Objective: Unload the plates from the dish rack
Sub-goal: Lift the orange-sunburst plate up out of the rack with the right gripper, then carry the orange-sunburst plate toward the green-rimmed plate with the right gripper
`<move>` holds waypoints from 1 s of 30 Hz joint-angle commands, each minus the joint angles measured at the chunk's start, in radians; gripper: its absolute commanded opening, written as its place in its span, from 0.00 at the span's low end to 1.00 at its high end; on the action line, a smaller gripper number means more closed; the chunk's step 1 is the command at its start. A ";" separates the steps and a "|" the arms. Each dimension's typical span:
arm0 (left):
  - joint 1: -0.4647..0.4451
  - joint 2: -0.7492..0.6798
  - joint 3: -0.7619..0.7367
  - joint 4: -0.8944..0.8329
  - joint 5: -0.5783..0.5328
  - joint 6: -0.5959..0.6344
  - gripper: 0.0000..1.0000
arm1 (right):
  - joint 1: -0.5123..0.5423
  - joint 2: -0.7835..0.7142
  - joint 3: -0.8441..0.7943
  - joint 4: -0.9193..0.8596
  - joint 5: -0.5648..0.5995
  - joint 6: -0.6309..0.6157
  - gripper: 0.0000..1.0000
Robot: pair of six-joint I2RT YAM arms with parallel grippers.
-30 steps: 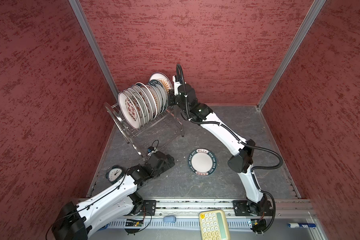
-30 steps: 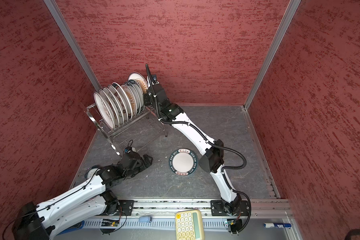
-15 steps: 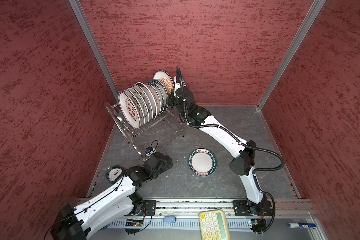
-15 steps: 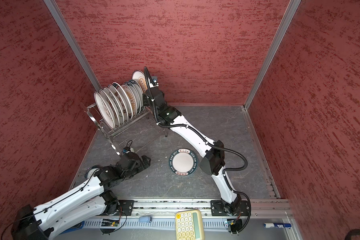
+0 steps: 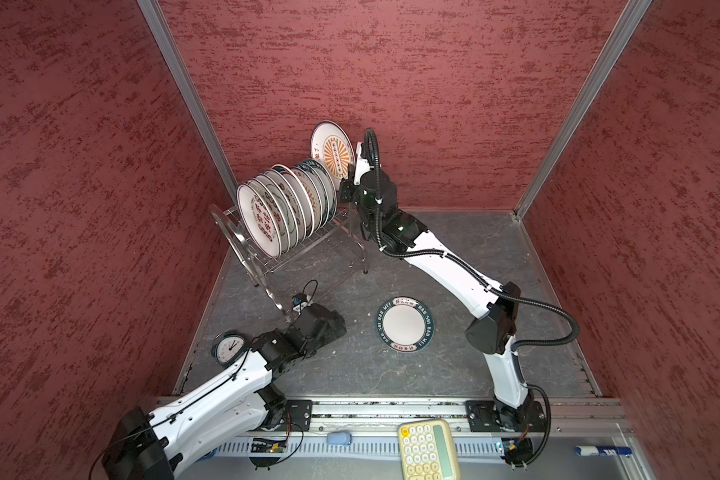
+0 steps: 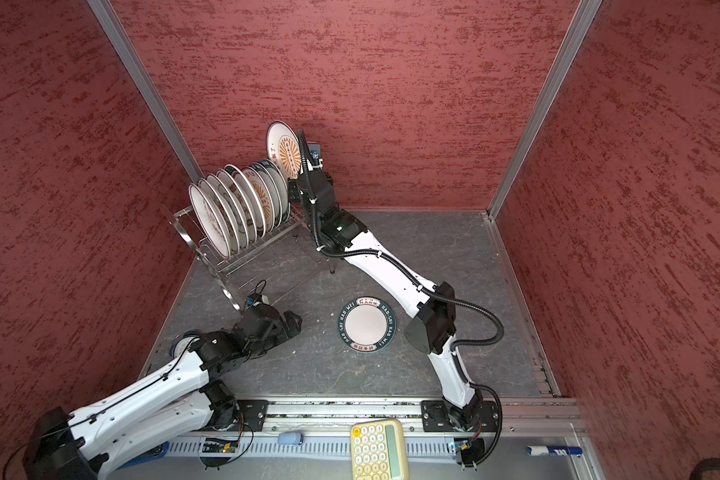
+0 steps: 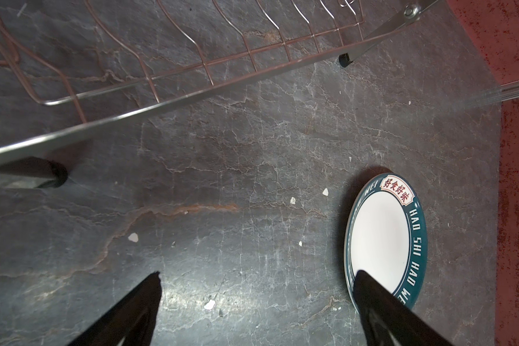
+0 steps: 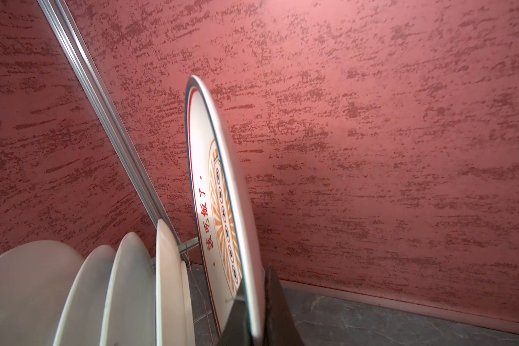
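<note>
Gripping sunburst plate (image 5: 332,151) by rim, right gripper (image 8: 253,287) held it upright above far end of dish rack (image 5: 262,266).
Left gripper (image 7: 256,274) hung, jaws wide apart, over table (image 7: 222,179) near flat teal-rimmed plate (image 5: 405,324); other plates (image 5: 283,208) stood racked.

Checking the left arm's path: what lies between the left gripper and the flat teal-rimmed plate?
Only bare dark tabletop with a few white specks separates the left gripper from the teal-rimmed plate, seen in a top view and the left wrist view.
</note>
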 commanded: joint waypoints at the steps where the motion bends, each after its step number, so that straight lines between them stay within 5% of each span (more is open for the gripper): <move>1: 0.006 -0.010 0.014 0.007 0.005 0.018 0.99 | -0.009 -0.059 0.051 0.109 0.094 -0.074 0.00; 22: 0.009 0.013 0.001 0.081 0.055 0.023 1.00 | -0.011 -0.157 0.037 0.187 0.159 -0.221 0.00; 30: 0.007 0.037 0.004 0.158 0.075 0.055 1.00 | -0.050 -0.376 -0.300 0.218 0.263 -0.268 0.00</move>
